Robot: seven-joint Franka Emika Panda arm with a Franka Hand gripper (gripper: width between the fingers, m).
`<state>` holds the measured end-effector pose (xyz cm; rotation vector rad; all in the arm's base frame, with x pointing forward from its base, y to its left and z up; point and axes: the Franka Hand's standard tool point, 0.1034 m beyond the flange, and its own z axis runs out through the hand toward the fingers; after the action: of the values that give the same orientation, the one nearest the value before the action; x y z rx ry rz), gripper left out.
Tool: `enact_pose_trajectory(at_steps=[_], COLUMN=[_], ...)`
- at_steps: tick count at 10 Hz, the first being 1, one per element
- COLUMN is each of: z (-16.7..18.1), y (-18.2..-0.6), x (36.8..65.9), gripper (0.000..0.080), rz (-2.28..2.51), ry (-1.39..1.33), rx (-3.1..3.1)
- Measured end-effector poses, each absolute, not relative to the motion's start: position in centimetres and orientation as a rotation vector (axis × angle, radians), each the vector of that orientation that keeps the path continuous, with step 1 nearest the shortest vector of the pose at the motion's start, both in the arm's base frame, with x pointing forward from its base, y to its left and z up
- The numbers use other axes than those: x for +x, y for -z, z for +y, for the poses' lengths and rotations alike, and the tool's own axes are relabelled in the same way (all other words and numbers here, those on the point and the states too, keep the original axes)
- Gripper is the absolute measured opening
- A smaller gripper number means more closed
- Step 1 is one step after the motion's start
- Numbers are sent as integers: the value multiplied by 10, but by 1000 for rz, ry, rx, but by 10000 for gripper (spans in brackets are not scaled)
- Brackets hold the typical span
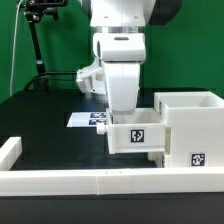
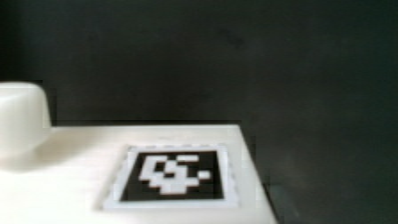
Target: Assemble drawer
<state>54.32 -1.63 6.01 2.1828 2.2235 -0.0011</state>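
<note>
On the black table: one casing (image 1: 190, 130) at the exterior view's right, one tray (image 1: 137, 134) touching its left side, one marker board (image 1: 88, 119) behind. Directly above tray: gripper (image 1: 124, 108), fingers hidden, nearly shut. Against low rim wall (image 1: 90, 181): casing only.

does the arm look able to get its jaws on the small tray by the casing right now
Probably yes. The gripper is directly over the tray, seemingly at its rim, with nothing between them. The casing sits close on the exterior view's right. The jaws are nearly shut, most likely on that rim.

casing (image 1: 187, 128): 1 | tray (image 1: 136, 135): 1 | rim walls (image 1: 90, 180): 2 | marker board (image 1: 88, 119): 1
</note>
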Motion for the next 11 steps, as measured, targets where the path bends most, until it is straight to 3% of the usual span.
enact_pose_trajectory(at_steps=[11], z=[-5], y=[-57], x=[543], gripper=[44], rz=[2204], ry=[10], rx=[2204])
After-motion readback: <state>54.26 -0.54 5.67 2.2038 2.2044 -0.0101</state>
